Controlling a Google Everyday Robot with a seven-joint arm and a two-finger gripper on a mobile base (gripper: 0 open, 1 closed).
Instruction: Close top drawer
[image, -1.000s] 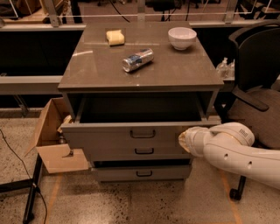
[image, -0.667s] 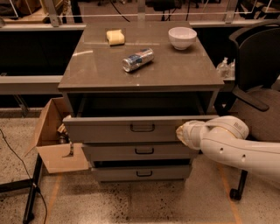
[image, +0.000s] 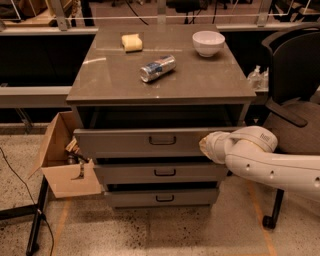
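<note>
The top drawer (image: 130, 142) is a wide grey drawer with a small dark loop handle (image: 162, 140) at its centre. It stands partly out of the grey cabinet (image: 100, 80), with a dark gap above its front. Two more grey drawers (image: 160, 172) sit below it, each a little out. My gripper (image: 204, 144) is at the end of the white arm (image: 270, 165), which comes in from the right. The gripper is against the right end of the top drawer's front panel, right of the handle.
On the cabinet top lie a tipped can (image: 157, 68), a yellow sponge (image: 132, 42) and a white bowl (image: 208, 43). An open cardboard box (image: 65, 160) stands at the cabinet's left. A dark office chair (image: 295, 90) is at the right. A black stand leg (image: 35, 220) crosses the lower left floor.
The top drawer has slid back into the cabinet by a good part of its length. My arm has moved forward with it, staying against the front panel's right end.
</note>
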